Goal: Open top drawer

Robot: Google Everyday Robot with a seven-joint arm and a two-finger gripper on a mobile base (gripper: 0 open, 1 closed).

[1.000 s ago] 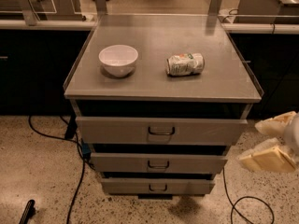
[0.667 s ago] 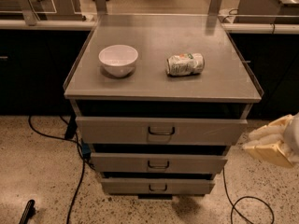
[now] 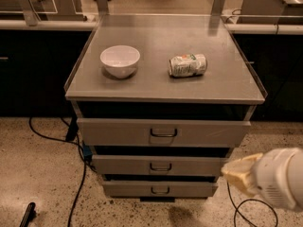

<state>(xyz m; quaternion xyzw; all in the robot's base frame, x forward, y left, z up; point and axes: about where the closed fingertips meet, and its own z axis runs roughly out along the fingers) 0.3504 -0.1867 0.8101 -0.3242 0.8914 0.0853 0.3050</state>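
Note:
The top drawer (image 3: 163, 132) is the widest grey front panel of the cabinet, with a small dark loop handle (image 3: 164, 133) at its middle. A dark gap lies between it and the cabinet top. My gripper (image 3: 233, 174), cream-coloured on a white wrist (image 3: 281, 178), hangs at the lower right. It is to the right of the lower drawers, below the top drawer's right end, and touches nothing.
A white bowl (image 3: 120, 60) and a crushed can (image 3: 188, 65) on its side lie on the cabinet top (image 3: 222, 86). Two narrower drawers (image 3: 161, 165) (image 3: 160, 188) sit below. Black cables (image 3: 80, 174) run on the speckled floor at the left and lower right.
My gripper has moved down and a little to the left, towards the cabinet's lower right side. The drawers, bowl and can have not moved.

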